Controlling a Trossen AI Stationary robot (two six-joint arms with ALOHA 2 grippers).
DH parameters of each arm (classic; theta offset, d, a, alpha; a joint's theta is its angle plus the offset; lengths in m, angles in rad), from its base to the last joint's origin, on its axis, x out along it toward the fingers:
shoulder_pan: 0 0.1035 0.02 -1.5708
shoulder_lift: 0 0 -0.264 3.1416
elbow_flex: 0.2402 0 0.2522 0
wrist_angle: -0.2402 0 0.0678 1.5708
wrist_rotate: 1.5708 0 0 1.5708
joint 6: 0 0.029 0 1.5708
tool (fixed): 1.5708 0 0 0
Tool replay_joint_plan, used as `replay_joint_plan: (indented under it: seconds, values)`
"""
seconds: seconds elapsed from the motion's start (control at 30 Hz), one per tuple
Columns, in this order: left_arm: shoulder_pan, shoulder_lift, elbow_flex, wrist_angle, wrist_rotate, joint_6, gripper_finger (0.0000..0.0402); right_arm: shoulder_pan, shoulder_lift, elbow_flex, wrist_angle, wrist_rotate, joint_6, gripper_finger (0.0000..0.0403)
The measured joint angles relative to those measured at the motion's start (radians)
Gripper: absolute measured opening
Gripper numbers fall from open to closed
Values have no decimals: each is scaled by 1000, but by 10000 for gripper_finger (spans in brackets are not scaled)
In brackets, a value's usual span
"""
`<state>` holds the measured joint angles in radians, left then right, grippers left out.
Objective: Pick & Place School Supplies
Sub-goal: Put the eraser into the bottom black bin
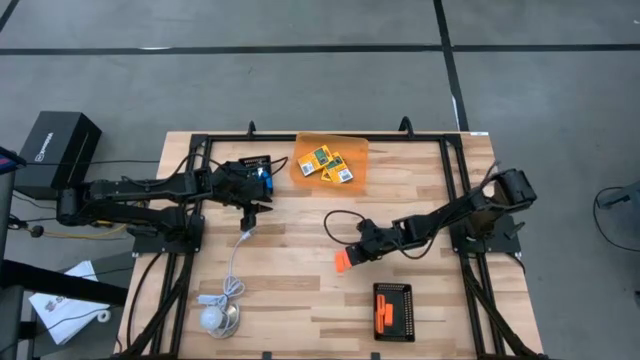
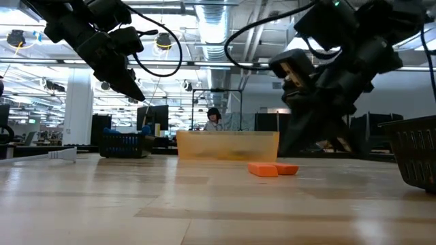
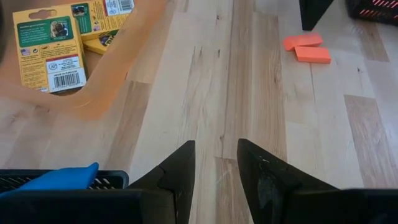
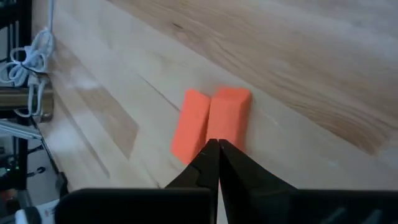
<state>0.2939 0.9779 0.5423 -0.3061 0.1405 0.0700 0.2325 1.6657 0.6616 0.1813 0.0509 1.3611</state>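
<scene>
Two short orange sticks point(image 4: 211, 121) lie side by side on the bare wood near the table's middle point(image 1: 343, 260). My right gripper point(image 4: 217, 146) is shut; its tips slant down at the sticks' near ends. Yellow-and-green crayon boxes point(image 1: 325, 162) lie flat in a shallow orange tray point(image 1: 355, 150) at the far middle. My left gripper point(image 3: 214, 168) hangs open above bare wood at the left point(image 1: 248, 222), with nothing between its fingers. Something blue point(image 3: 62, 177) sits in a black basket point(image 1: 245, 168) beside it. My right gripper points its shut fingertips point(image 4: 209, 155) slanting down from the table's right at the near ends of the two orange sticks point(image 4: 214, 134). Both sticks lie flat on the wood. Whether the tips touch them I cannot tell.
A black tray point(image 1: 395, 312) with more orange sticks point(image 1: 382, 318) stands at the near right. A white cable with a round puck point(image 1: 220, 315) lies at the near left. Bare wood stretches between the two grippers.
</scene>
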Motion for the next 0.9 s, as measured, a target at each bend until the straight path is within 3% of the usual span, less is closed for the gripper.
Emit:
replay_joint_plan:
  seconds: [0.23, 0.9]
  values:
    - [0, 0, 0, 0, 1, 0, 115, 1, 87, 3, 115, -2, 44, 0]
    - [0, 0, 0, -1, -1, 3, 115, -14, 78, 5, 29, -9, 34, 0]
